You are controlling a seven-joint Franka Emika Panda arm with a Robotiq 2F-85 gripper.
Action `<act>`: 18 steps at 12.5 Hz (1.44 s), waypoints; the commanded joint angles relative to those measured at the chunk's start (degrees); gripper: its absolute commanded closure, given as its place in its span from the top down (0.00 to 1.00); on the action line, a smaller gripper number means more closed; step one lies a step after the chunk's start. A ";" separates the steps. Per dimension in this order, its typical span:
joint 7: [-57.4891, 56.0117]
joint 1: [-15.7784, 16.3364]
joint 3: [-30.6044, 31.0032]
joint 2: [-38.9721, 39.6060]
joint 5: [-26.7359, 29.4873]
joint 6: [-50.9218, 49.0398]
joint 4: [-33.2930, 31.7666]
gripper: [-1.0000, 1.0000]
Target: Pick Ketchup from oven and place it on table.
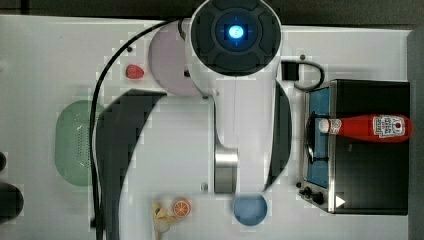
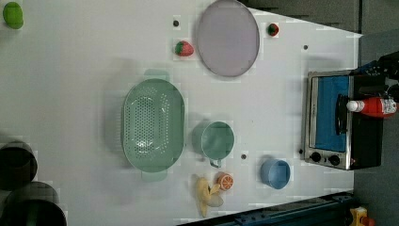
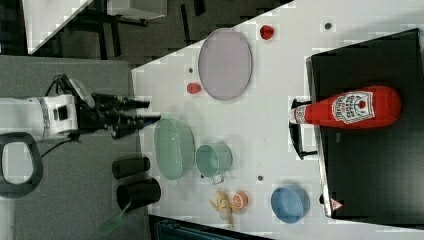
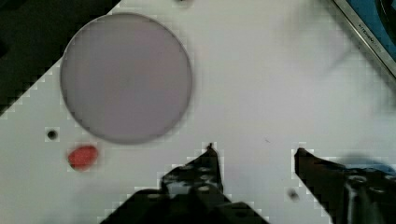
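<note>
The Ketchup (image 1: 370,127) is lying atop the oven (image 1: 370,190), its base being cropped in the left view. The gripper (image 4: 254,151) is being held apart, empty, above the table (image 4: 261,93).

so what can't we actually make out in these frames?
- Green cup: covered by the arm in the top view.
- Purple plate: top view, its right part is under the arm.
- Ketchup: left view, its base is cut off by the picture's right edge.
- Ketchup label text: too small in all views.
- Oven: wrist view, cut off at the corner.
- Oven interior: glass door closed.
</note>
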 commanded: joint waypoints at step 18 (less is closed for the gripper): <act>2.30 -3.18 -29.62 -1.10 -0.08 12.81 -6.16 1.00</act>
